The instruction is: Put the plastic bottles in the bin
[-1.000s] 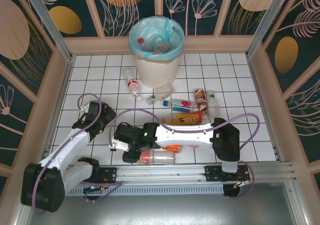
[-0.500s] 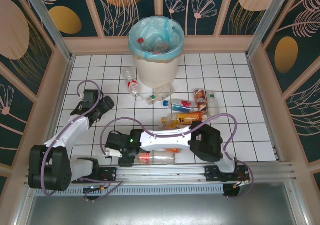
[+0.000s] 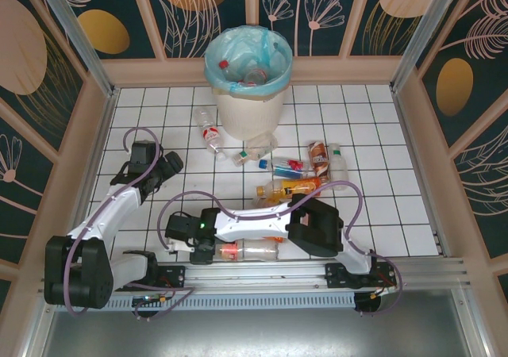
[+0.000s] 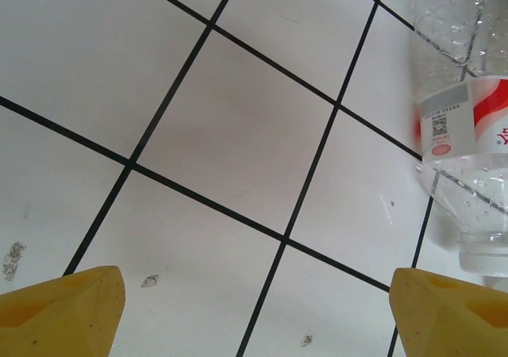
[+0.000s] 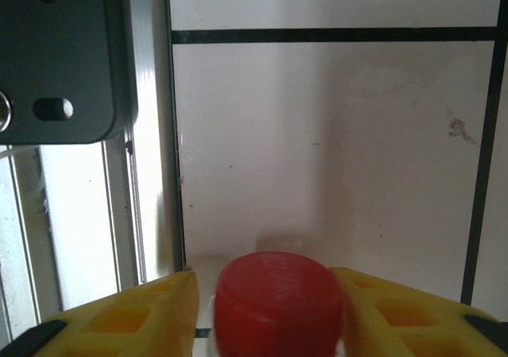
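1. By the far wall (image 3: pixel 333 70), the bin (image 3: pixel 247 95) stands well apart from us.
2. Along the front rail (image 3: pixel 317 271) lies 1 clear bottle (image 3: pixel 255 250), cap (image 5: pixel 278 301) leftward between our right gripper's (image 5: pixel 266 284) fingers (image 5: pixel 151 313); whether clamped, we cannot tell.
3. Our left gripper (image 4: pixel 258 309) hangs spread, farther off.

White tabletop (image 3: pixel 381 214) gridded in black lines; off-white bin (image 3: pixel 248 115) lined with a pale blue bag (image 3: pixel 213 71); a red cap (image 5: pixel 278 301) between yellow fingers (image 5: pixel 127 313); dark teal walls (image 3: pixel 317 36) with gold discs.
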Available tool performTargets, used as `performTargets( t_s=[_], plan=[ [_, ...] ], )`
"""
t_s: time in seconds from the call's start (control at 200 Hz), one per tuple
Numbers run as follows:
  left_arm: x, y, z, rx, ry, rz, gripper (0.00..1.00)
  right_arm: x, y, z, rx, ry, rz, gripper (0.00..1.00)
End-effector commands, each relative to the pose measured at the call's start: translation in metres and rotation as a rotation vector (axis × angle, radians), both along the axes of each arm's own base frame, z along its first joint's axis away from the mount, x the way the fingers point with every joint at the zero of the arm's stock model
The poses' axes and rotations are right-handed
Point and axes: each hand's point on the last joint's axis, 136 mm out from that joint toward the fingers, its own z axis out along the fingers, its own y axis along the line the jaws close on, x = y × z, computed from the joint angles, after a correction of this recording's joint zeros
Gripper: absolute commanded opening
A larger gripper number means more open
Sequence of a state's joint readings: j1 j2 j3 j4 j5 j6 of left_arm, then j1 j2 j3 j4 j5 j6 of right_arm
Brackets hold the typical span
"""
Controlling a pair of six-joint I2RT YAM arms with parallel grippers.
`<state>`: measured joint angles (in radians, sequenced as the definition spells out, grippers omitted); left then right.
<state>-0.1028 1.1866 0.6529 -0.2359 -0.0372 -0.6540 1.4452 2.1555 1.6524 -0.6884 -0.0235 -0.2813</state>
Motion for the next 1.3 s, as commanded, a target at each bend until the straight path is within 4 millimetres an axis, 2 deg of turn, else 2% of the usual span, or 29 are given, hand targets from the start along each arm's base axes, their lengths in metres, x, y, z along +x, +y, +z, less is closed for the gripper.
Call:
performTargets(
  t_s=[0.0,0.135,0.29,0.4,0.596,0.641,0.671,0.681,0.706,0.881,0.986,1.136,1.291],
  plan=[
    [0.004,-0.001,0.015,0.0,-0.034,-0.021,0.86,0.007,0.003,0.005,-0.005,-0.013,-0.009,0.41],
    [0.006,-0.002,0.021,-0.006,-0.047,-0.028,0.86,0.009,0.004,0.017,0.014,-0.006,-0.02,0.31],
    [0.011,-0.003,0.043,0.0,-0.077,-0.041,0.85,0.011,0.007,0.046,0.07,-0.007,-0.036,0.22],
    [0.016,-0.005,0.07,0.005,-0.121,-0.062,0.85,0.016,0.012,0.083,0.15,-0.007,-0.06,0.19],
    [0.018,-0.012,0.124,-0.002,-0.216,-0.111,0.84,0.036,0.018,0.176,0.39,0.051,-0.121,0.15],
    [0.018,-0.016,0.141,-0.008,-0.252,-0.136,0.83,0.044,0.015,0.196,0.439,0.058,-0.137,0.14],
    [0.016,-0.018,0.144,-0.017,-0.26,-0.149,0.83,0.05,0.014,0.209,0.471,0.06,-0.148,0.14],
    [0.017,-0.019,0.156,-0.019,-0.286,-0.152,0.82,0.053,0.013,0.214,0.482,0.061,-0.152,0.14],
    [0.017,-0.021,0.168,-0.028,-0.314,-0.162,0.82,0.059,0.011,0.224,0.509,0.062,-0.162,0.14],
    [0.019,-0.035,0.228,-0.1,-0.441,-0.207,0.77,0.112,-0.008,0.3,0.726,0.002,-0.259,0.12],
    [0.024,-0.049,0.244,-0.175,-0.465,-0.253,0.71,0.145,-0.023,0.335,0.843,-0.078,-0.333,0.11],
    [0.028,-0.068,0.255,-0.2,-0.488,-0.288,0.7,0.188,-0.047,0.39,1.019,-0.23,-0.44,0.09],
    [0.031,-0.108,0.275,-0.202,-0.527,-0.387,0.68,0.224,-0.086,0.458,1.241,-0.379,-0.535,0.06]
  ],
)
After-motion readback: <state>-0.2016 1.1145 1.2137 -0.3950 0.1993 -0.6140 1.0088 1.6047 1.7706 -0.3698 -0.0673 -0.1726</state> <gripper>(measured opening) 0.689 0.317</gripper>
